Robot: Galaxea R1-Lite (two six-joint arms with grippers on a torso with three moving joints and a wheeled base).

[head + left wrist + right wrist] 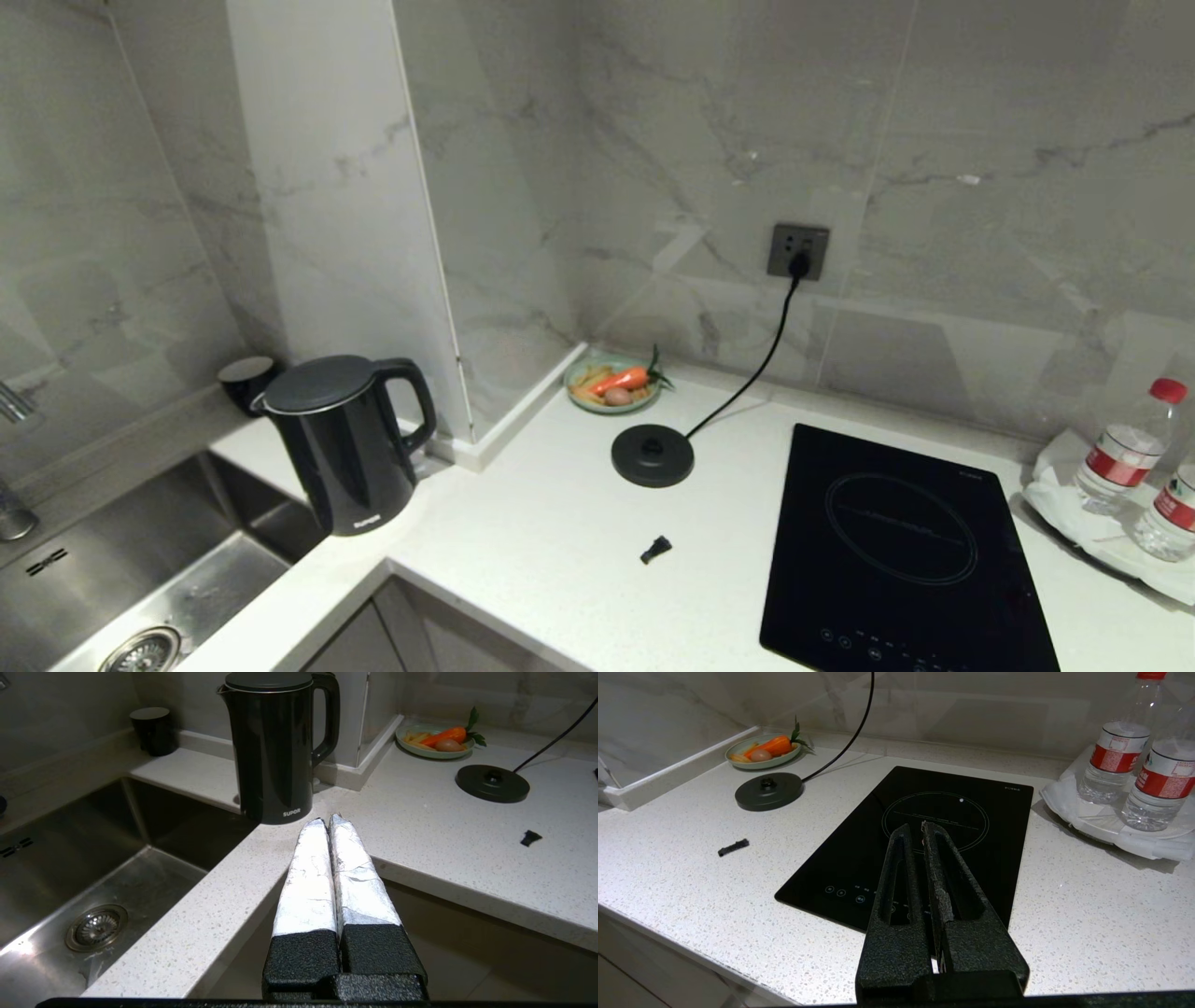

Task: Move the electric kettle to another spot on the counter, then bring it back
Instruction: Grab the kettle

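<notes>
Steel sink (140,579) far left; the tall black electric kettle (341,439), "SUPOR" in white near its foot, stands at the white speckled stone counter (560,551) corner beside it, off its round black corded base disc (653,455). Left end effector (327,820), foil-wrapped, hovers pressed together before the kettle, empty. Right end effector (915,828) likewise pinched narrow above the black glass hob (896,551). Red-labelled water bottles (1125,457) far right.
</notes>
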